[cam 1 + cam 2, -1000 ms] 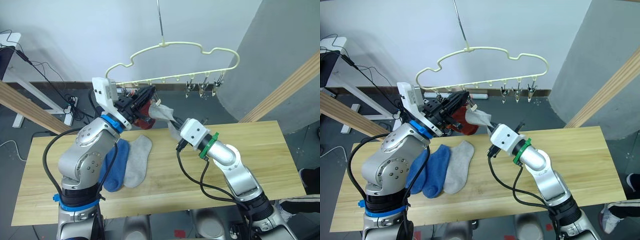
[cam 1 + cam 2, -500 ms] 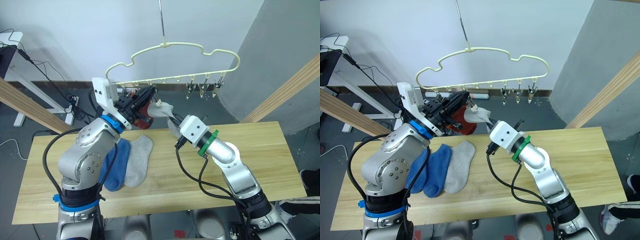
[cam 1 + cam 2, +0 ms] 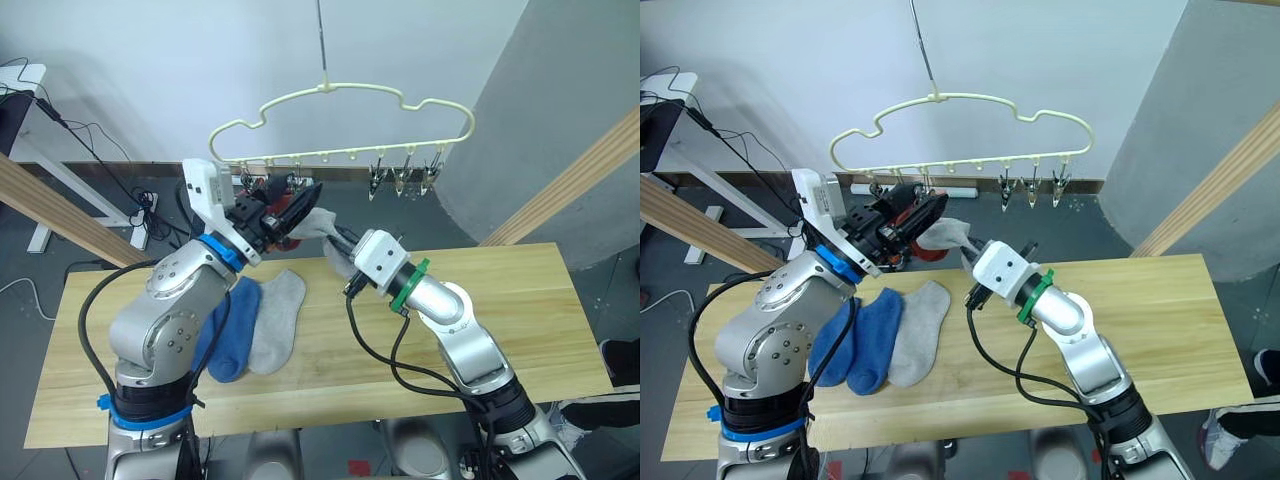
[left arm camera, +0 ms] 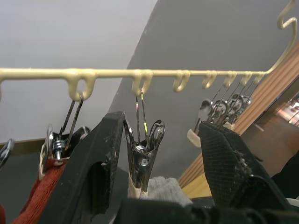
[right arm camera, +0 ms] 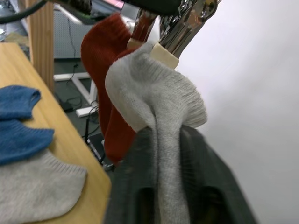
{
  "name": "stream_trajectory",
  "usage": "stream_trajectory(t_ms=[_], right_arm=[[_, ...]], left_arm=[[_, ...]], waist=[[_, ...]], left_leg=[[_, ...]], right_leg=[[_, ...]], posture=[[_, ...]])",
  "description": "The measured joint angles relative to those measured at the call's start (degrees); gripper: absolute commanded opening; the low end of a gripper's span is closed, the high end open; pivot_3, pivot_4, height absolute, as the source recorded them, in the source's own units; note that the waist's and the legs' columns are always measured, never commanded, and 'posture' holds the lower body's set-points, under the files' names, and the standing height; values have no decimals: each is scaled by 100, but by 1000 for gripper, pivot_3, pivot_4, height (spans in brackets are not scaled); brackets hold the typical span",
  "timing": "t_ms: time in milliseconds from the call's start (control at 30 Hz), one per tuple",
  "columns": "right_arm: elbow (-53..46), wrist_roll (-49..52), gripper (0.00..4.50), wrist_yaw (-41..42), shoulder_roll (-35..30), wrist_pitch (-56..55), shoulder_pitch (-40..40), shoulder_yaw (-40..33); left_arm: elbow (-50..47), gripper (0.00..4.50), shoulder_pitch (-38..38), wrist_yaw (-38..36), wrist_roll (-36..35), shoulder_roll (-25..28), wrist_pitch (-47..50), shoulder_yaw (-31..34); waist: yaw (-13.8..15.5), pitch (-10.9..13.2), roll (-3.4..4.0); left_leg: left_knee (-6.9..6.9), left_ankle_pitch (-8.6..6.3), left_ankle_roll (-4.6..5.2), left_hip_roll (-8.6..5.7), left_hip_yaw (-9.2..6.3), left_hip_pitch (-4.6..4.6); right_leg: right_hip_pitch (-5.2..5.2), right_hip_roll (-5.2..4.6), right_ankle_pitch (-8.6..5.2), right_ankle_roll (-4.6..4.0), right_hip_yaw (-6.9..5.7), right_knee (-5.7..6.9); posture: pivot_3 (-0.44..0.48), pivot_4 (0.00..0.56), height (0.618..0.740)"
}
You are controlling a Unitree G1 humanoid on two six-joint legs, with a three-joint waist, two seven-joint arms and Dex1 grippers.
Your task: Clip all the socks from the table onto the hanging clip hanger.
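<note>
The right end effector [image 3: 970,243] holds a light grey sock [image 5: 154,100] up under the clip hanger [image 3: 340,130], its two black fingers pinched together on the knit with the cuff bunched above them and pressed against the cream-tipped jaws of a metal clip [image 4: 144,161]. The left end effector [image 4: 161,154] stands partly open around that same clip, one finger on each side, gripping nothing. Two rust red socks [image 5: 110,77] already hang from clips just beside it. On the counter [image 3: 560,300], a second grey sock [image 3: 275,325] and two blue socks [image 3: 228,335] lie flat, side by side and overlapping, near the left arm. The sock looks light, limp and stretchy, so it will sag and fold wherever it is not supported; the thick ribbed cuff is the sensible place to hold, since it gives the clip a firm doubled edge to bite. The thin hanger hangs from a single hook and will likely swing or tilt if pushed, so the clip probably needs to be steadied and squeezed open while the cuff is fed between its jaws.
</note>
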Motion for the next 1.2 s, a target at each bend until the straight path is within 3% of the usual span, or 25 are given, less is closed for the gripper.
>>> stream_trajectory(t_ms=[267,400,500,833,1200], right_arm=[[-269,-144,1412,246,-714,63,365,-145],[-952,325,1412,594,-1212,534,624,-822],[-1353,552,1412,555,-1120,1186,408,-1185],[-1811,955,1412,110,-557,2810,-525,-1310],[-1309,994,1412,-267,-240,3182,-997,-1279]], left_arm=[[-212,2801,369,-462,26,546,-26,-102],[-341,2801,912,-1135,139,1351,-119,-83],[-390,2801,1008,-1518,81,1631,-157,-54],[-414,2801,437,-1848,-151,1838,-143,113],[-398,2801,357,-1863,-114,1690,-171,17]], waist=[[5,0,0],[-3,0,1],[1,0,1],[-1,-1,0],[-2,-3,1]], left_leg=[[-3,0,0,0,3,0],[-3,0,0,2,4,3],[-3,5,-8,3,-1,3],[-4,6,-10,2,-2,0],[-2,6,-9,2,1,-4]], right_leg=[[0,0,0,1,2,-3],[-1,0,0,0,4,-1],[-2,4,1,-2,1,3],[-6,5,2,-5,-2,5],[-10,0,3,-6,-1,5]], posture=[[-185,357,740],[-184,350,740],[-188,347,740],[-188,327,740],[-182,313,740]])
